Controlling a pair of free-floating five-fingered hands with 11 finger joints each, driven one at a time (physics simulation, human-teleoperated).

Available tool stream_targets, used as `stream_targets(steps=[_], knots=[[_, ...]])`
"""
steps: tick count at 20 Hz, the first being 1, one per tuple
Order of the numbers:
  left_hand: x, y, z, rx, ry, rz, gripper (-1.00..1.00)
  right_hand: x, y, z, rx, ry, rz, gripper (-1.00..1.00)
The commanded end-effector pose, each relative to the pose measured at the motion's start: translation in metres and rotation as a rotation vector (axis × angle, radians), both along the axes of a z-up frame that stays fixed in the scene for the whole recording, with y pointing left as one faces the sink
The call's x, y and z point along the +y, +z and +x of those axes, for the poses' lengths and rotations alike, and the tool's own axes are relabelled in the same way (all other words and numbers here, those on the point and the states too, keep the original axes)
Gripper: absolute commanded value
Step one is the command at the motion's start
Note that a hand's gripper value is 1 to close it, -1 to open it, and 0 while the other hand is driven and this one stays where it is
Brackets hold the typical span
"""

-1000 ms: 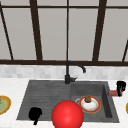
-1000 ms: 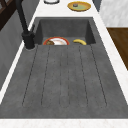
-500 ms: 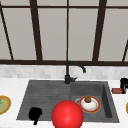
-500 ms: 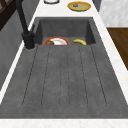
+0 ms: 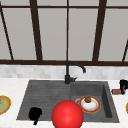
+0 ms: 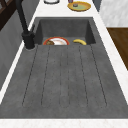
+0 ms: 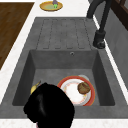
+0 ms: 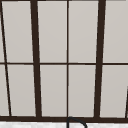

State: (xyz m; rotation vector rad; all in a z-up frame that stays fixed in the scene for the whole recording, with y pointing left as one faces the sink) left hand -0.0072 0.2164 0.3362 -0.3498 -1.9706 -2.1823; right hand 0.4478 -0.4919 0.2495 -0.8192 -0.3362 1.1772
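Observation:
My left hand (image 5: 35, 113) hangs low over the front left of the ribbed drainboard (image 5: 42, 97). Beside it, a large red ball (image 5: 67, 115) fills the front middle. My right hand (image 5: 123, 85) floats over the right counter, next to a small red object (image 5: 116, 91); whether they touch is unclear. In the right side view this hand (image 7: 50, 105) looms dark in the foreground. In the basin lies a red-rimmed white plate (image 5: 96, 108) (image 7: 75, 96) with a brown lump (image 5: 87, 99) (image 7: 83, 87) on it, and a banana (image 6: 80, 42) (image 7: 35, 88) beside it.
A black faucet (image 5: 67, 75) (image 6: 25, 27) stands at the sink's back edge, below a window. A yellow plate (image 5: 3, 105) (image 7: 51, 6) sits on the left counter, another yellow plate (image 6: 79, 6) on the right counter. Wooden floor (image 6: 118, 40) lies beyond the counter's front edge.
My right hand has edged slightly up and to the right near the red object. The left hand, ball and plate stay where they were.

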Motion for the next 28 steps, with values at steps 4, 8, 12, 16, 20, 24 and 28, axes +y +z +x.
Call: stream_targets(steps=[4, 8, 12, 16, 20, 24, 28], knots=[[0.000, 0.000, 0.000, 0.000, 0.000, 0.000, 0.00, -0.022, -0.052, 0.020, -0.024, 0.048, -0.041, 1.00], [0.000, 0.000, 0.000, 0.000, 0.000, 0.000, 0.00, -0.041, -0.074, 0.022, -0.048, 0.036, -0.044, 1.00], [0.000, 0.000, 0.000, 0.000, 0.000, 0.000, 0.00, -0.050, -0.095, 0.023, -0.064, 0.027, -0.082, 1.00], [0.000, 0.000, 0.000, 0.000, 0.000, 0.000, 0.00, -0.059, -0.118, 0.029, -0.064, 0.032, -0.128, 1.00], [0.000, 0.000, 0.000, 0.000, 0.000, 0.000, 0.00, -0.059, -0.143, 0.039, -0.080, 0.007, -0.181, 1.00], [0.000, 0.000, 0.000, 0.000, 0.000, 0.000, 0.00, -0.063, -0.156, 0.043, -0.079, 0.000, -0.201, 1.00], [0.000, 0.000, 0.000, 0.000, 0.000, 0.000, 0.00, -0.054, -0.156, 0.041, -0.051, -0.001, -0.224, 1.00]])
